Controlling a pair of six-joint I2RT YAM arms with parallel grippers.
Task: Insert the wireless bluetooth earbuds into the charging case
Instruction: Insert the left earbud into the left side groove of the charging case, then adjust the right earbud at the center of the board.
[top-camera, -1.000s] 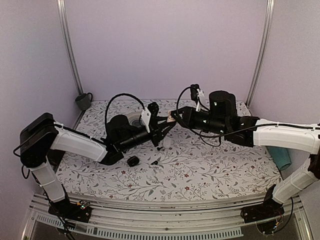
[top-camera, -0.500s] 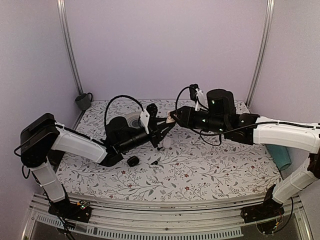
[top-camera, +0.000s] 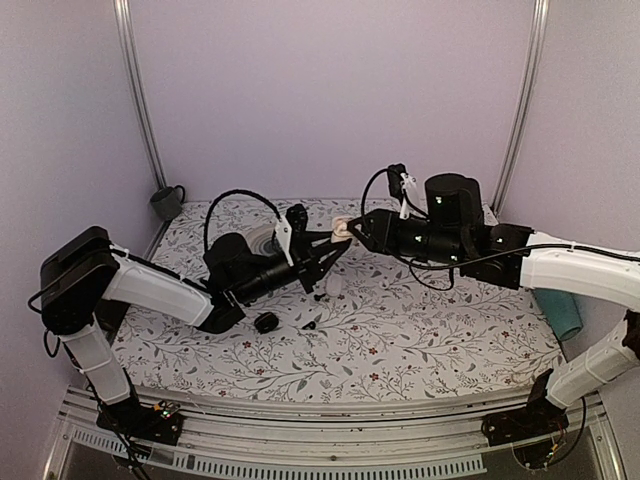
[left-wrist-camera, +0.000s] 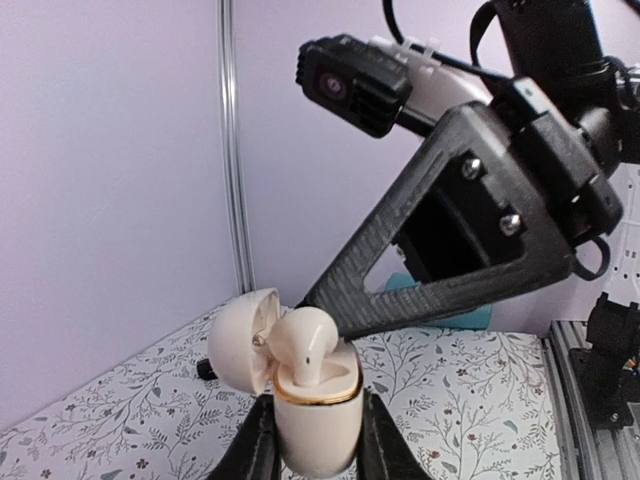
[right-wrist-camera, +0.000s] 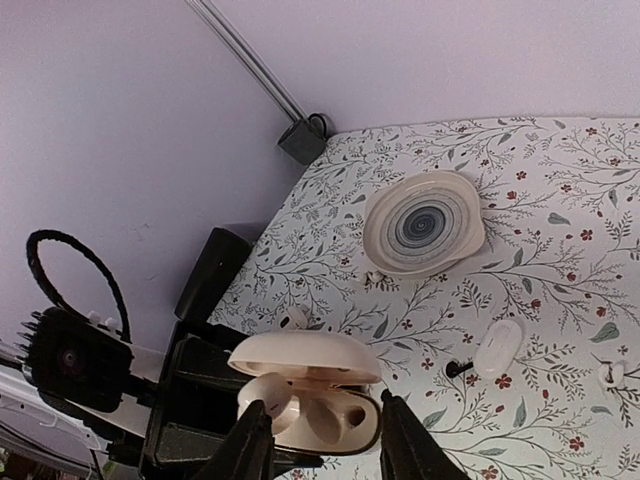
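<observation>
**A:** Earbud, where?
**B:** One earbud (left-wrist-camera: 305, 345) sits in the charging case (left-wrist-camera: 315, 425), in the left well as the right wrist camera sees it. Its top pokes above the gold rim. The other well looks empty and the lid is swung open.
**A:** Who has the case?
**B:** The left gripper (left-wrist-camera: 318, 450) is clamped tight on its lower half, holding it upright above the table.
**A:** And the right gripper?
**B:** The right gripper (right-wrist-camera: 325, 440) has its fingers apart with nothing in them, tips just beside the lid.
**A:** Change from a second ago?
**B:** The right fingers have spread wider and that arm has backed off a little toward its own side. The case sits a touch higher.
**A:** Around it?
**B:** There's a flowered tablecloth (top-camera: 420, 340), with a spiral plate (right-wrist-camera: 425, 222) behind. A small white piece (right-wrist-camera: 498, 345) lies on the cloth; can't tell what it is. Black bits (top-camera: 266, 322) lie near, and a dark cup (top-camera: 167, 203) is in the far left corner.
</observation>
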